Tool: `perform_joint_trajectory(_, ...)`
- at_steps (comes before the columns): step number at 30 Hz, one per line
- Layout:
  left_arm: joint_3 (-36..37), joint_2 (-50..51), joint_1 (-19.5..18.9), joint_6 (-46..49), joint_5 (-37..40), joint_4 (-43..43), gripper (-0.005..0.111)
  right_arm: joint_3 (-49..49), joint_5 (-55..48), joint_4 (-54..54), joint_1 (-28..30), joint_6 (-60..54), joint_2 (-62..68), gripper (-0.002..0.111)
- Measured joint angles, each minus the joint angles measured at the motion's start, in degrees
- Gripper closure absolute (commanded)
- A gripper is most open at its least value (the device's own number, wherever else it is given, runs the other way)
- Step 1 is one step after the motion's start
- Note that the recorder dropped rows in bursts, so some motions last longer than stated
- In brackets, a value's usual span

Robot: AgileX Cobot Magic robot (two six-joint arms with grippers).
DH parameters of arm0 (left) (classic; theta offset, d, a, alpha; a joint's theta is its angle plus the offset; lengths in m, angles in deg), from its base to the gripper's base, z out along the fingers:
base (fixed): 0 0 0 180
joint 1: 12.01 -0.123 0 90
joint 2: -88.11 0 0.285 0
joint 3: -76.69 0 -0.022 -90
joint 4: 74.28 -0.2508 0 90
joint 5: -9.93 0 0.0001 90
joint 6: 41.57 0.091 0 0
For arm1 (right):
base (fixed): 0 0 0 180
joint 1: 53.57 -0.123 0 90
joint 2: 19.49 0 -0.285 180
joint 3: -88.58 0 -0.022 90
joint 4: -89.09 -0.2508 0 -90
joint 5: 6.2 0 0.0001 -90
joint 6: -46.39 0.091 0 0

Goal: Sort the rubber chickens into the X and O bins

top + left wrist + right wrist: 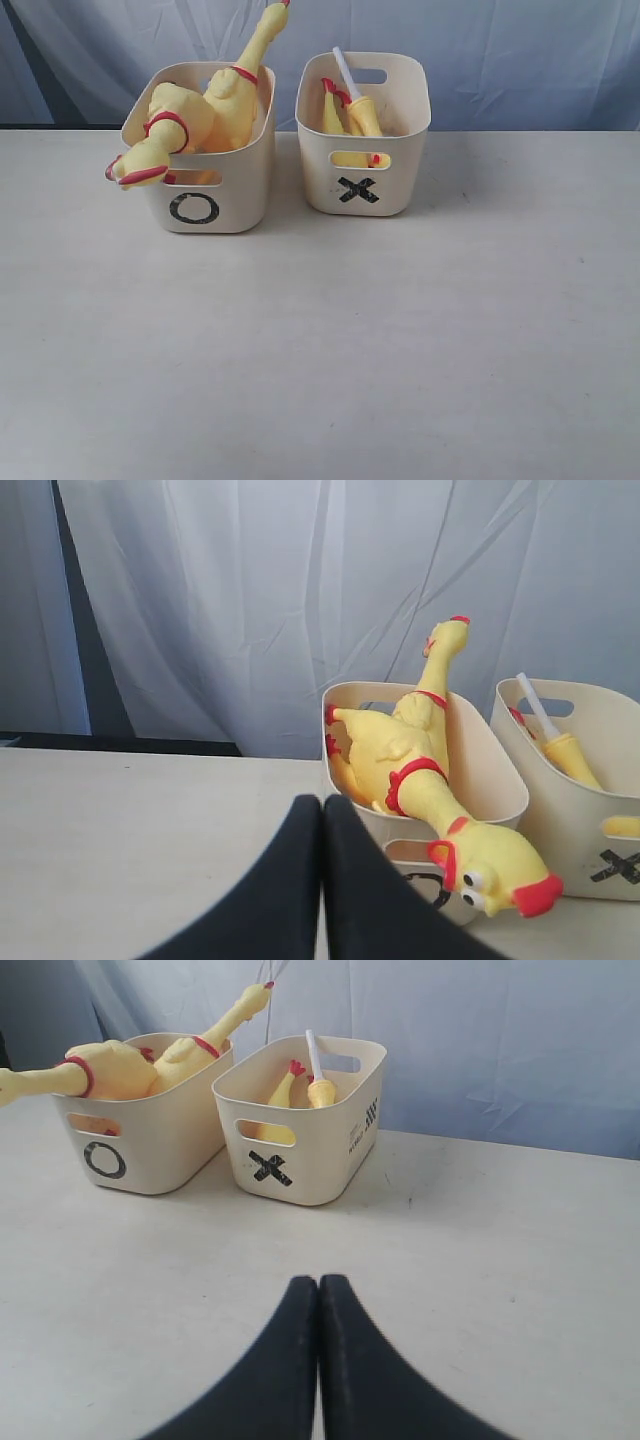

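**A:** Where are the chickens (185,115) at?

**B:** All look binned. Two are in the O bin (240,195): one's head flops over the front rim, the other's neck pokes up at the back. The small ones are in the X bin (400,175) beside a white stick (345,70).

**A:** Claws?

**B:** Left claw (322,805) and right claw (318,1285) are both pinched shut, holding nothing and touching no bin.

**A:** Next?

**B:** Probably done, tbh. If tidying, I'd push the floppy one in by its body.

**A:** Writing?

**B:** Black O, black X, and tiny unreadable print on the X bin's side.
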Motion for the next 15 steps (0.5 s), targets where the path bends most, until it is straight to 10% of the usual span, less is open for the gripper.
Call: perform_joint_trajectory(15, 0.0, -4.87, 3.27, 0.0, -0.12, -1.25, 0.106, 0.0, 0.0, -1.09, 5.21, 0.0, 0.0, 0.108)
